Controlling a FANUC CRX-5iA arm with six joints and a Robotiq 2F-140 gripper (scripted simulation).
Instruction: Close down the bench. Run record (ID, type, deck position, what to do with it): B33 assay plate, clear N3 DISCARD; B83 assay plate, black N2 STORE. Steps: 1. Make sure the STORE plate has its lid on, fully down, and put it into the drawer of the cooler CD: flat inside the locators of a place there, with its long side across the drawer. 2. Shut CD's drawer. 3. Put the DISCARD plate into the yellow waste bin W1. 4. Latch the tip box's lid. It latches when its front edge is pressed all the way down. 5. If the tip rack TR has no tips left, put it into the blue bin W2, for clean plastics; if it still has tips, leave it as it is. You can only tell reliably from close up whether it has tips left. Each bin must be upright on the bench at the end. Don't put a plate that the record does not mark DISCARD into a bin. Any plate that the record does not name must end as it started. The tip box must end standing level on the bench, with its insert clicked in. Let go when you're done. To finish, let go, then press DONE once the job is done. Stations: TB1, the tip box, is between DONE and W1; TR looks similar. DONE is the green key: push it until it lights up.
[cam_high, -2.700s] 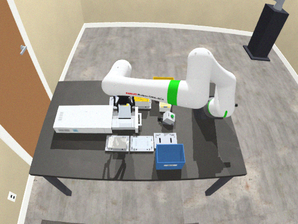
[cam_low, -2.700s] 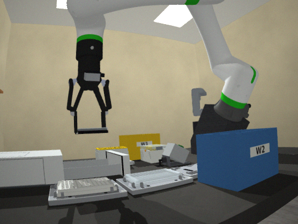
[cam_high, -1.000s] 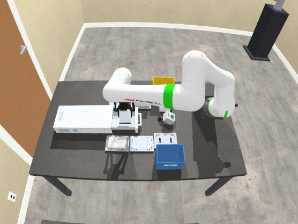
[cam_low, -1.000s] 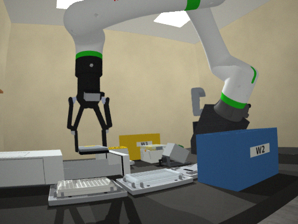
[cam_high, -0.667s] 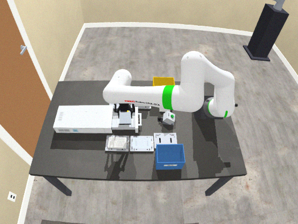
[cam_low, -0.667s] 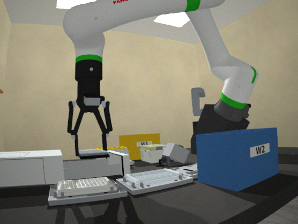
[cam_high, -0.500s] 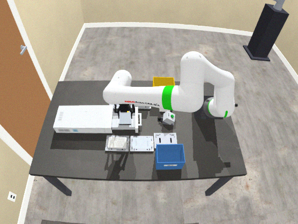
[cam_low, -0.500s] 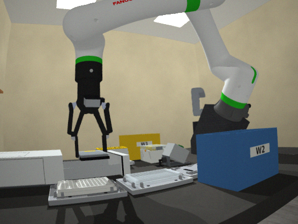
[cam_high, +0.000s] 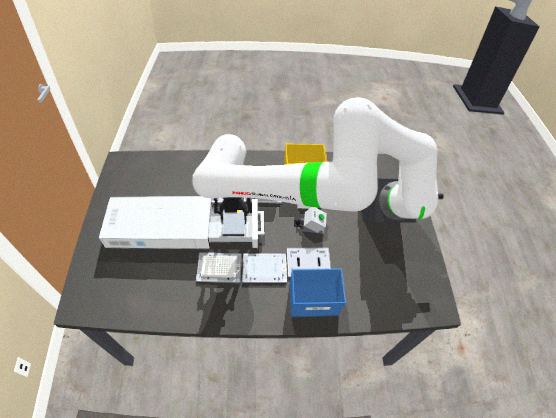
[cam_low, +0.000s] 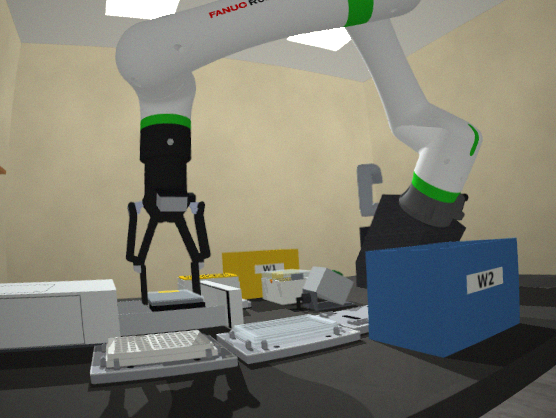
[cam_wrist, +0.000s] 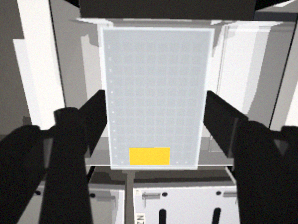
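My claw (cam_low: 167, 280) is clamped about halfway shut on the lidded plate (cam_wrist: 155, 97), one finger (cam_wrist: 92, 120) on each long side, and the plate (grey lid, yellow label at its near end) hangs level just above the open drawer (cam_low: 175, 317) of the white cooler (cam_high: 155, 222). From the wrist view I cannot tell whether its underside touches the drawer floor.

Seen from above, the cooler sits at 9 o'clock on the black bench (cam_high: 150, 310), its drawer pulled out toward the middle, my arm (cam_high: 260, 182) reaching across it. At 12 o'clock stands the yellow bin (cam_high: 305, 152); the blue bin (cam_high: 317, 292) stands at about 5 o'clock. Along the front, left of the blue bin, a clear plate (cam_high: 217, 266) sits in its holder, with another holder (cam_high: 265, 267) just beside it carrying a clear ribbed lid. Near the centre, the small grey key block (cam_high: 315, 221) with its green button stands tilted.
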